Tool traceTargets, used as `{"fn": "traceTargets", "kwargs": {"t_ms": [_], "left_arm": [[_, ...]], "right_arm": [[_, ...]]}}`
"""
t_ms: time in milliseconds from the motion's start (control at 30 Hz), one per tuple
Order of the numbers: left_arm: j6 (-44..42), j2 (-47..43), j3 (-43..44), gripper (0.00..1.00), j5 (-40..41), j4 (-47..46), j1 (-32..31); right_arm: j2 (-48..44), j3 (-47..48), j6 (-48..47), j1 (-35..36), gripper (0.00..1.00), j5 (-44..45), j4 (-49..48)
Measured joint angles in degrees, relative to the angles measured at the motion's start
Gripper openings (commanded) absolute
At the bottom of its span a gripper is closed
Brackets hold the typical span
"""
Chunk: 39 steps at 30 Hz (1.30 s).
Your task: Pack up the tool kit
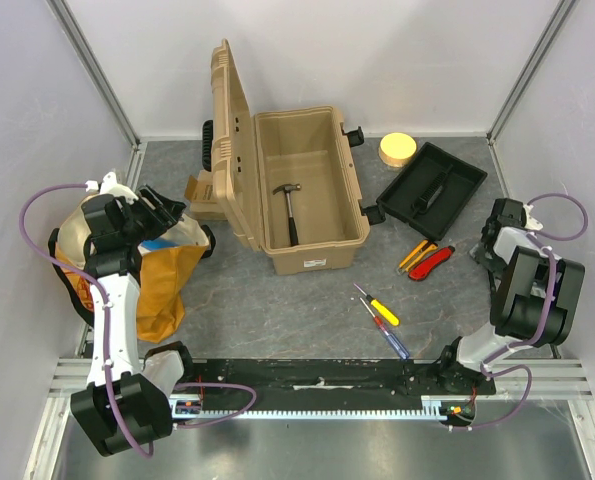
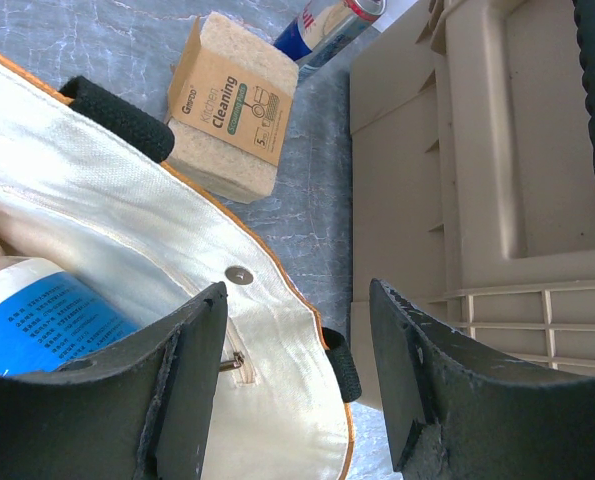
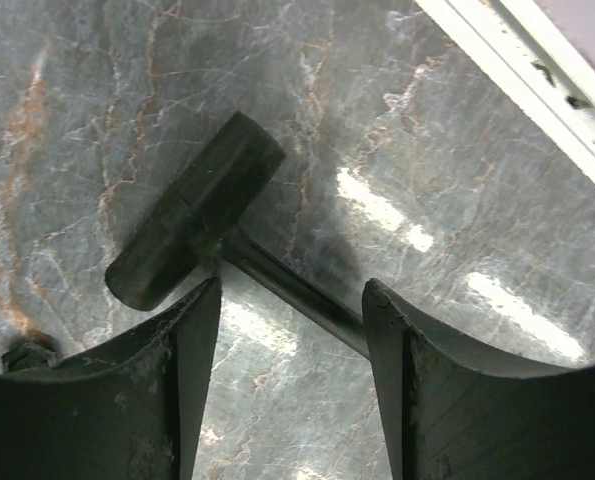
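Right gripper (image 3: 292, 385), jaws well apart and empty, hangs over a dark-headed hammer (image 3: 197, 225) lying on the table (image 1: 277, 310). Left gripper (image 2: 297, 370), equally open and empty, is above the cloth bag (image 2: 127, 200). Toolbox (image 1: 297, 258) stands mid-table, lid raised, holding one claw hammer (image 1: 290, 208). Packing appears barely begun. Left outside the box: one black tray (image 1: 417, 205), the second hammer, and two utility knives and two screwdrivers. These are a red utility knife and an orange utility knife beside the tray, and a yellow-handled screwdriver (image 1: 382, 310) and a blue-handled screwdriver (image 1: 395, 343) nearer the arms.
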<state>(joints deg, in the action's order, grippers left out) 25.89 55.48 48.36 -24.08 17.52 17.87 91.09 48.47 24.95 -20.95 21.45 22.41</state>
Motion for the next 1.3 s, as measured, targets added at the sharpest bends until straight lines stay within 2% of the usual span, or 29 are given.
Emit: {"fn": "traceTargets", "kwargs": {"t_ms": [233,300,400,433,567,733,1000,1133,1300], "left_arm": [[0.0,0.0,0.0,0.64,0.0,0.04,0.0],[0.0,0.0,0.0,0.64,0.0,0.04,0.0],[0.0,0.0,0.0,0.64,0.0,0.07,0.0],[0.0,0.0,0.0,0.64,0.0,0.07,0.0],[0.0,0.0,0.0,0.64,0.0,0.07,0.0],[0.0,-0.04,0.0,0.64,0.02,0.09,0.0],[0.0,-0.04,0.0,0.64,0.11,0.11,0.0],[0.0,-0.07,0.0,0.64,0.24,0.11,0.0],[0.0,-0.07,0.0,0.64,0.68,0.13,0.0]], "right_arm": [[0.11,-0.07,-0.11,-0.26,0.34,-5.46,-1.51],[0.09,-0.17,-0.09,-0.26,0.23,-6.75,-1.86],[-0.13,-0.42,-0.13,-0.09,0.02,-8.04,-2.16],[-0.2,-0.44,-0.22,-0.04,0.0,-8.07,-2.14],[-0.46,-0.33,-0.2,0.0,0.0,-7.96,-1.33],[-2.6,2.69,0.09,2.78,0.0,-4.46,5.75],[-12.09,20.37,1.05,13.25,0.0,1.9,12.26],[-16.92,27.19,1.33,18.62,0.0,1.14,12.02],[-17.49,32.39,1.51,25.27,0.0,-1.36,10.69]]}}
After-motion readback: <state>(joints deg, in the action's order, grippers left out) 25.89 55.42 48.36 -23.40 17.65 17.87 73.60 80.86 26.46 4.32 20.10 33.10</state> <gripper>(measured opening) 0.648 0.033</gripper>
